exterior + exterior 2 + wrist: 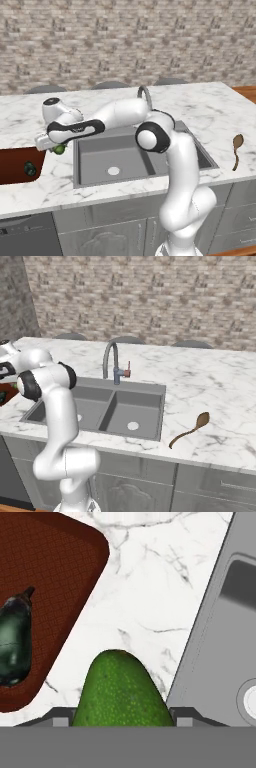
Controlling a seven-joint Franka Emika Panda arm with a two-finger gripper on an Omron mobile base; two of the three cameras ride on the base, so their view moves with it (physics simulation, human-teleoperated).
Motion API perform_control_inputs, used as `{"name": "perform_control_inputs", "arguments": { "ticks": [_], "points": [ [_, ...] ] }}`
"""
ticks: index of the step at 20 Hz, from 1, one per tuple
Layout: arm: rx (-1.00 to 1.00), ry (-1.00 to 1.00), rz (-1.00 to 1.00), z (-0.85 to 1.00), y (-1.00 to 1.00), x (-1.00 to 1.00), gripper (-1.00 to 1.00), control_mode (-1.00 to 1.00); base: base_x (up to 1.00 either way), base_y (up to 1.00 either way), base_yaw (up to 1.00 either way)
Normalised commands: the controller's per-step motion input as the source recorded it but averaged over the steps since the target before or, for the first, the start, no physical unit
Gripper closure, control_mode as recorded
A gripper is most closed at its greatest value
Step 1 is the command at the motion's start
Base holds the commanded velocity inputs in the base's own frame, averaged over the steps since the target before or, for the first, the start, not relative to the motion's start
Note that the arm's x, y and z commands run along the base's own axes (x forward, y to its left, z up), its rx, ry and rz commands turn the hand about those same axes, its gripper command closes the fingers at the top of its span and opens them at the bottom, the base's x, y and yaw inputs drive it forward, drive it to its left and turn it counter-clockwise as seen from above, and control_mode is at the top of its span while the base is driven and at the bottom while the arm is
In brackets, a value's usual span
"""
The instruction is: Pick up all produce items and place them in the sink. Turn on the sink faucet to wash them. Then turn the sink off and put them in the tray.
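My gripper point(54, 146) is shut on the bright green produce item point(122, 687), which bulges up between the jaws in the hand view and shows as a green ball point(60, 148) over the marble strip between tray and sink. The dark blackish-green oblong produce item point(15, 639) lies inside the reddish-brown tray point(60, 557), also seen at the left counter edge point(30, 168). To the right is the grey double-basin sink point(90, 150) with its pale drain. The gooseneck sink faucet point(112, 358) stands behind the basins, partly hidden by my arm in the left base view.
A brown wooden spoon point(237, 147) lies on the marble counter right of the sink. The tray point(12, 165) sits at the counter's left end. A brick wall and chair backs lie beyond the counter's far edge.
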Motion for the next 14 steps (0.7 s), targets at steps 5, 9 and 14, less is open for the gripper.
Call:
{"name": "perform_control_inputs", "arguments": {
  "ticks": [5,9,14],
  "points": [
    [0.0,0.0,0.0,0.0,0.48,0.09,1.0,-1.0,0.0,0.0,0.0],
    [0.0,0.0,0.0,-0.06,0.35,0.19,1.0,-1.0,0.0,0.0,0.0],
    [0.0,0.0,0.0,-0.23,0.17,0.19,1.0,-1.0,0.0,0.0,0.0]
  ]
}}
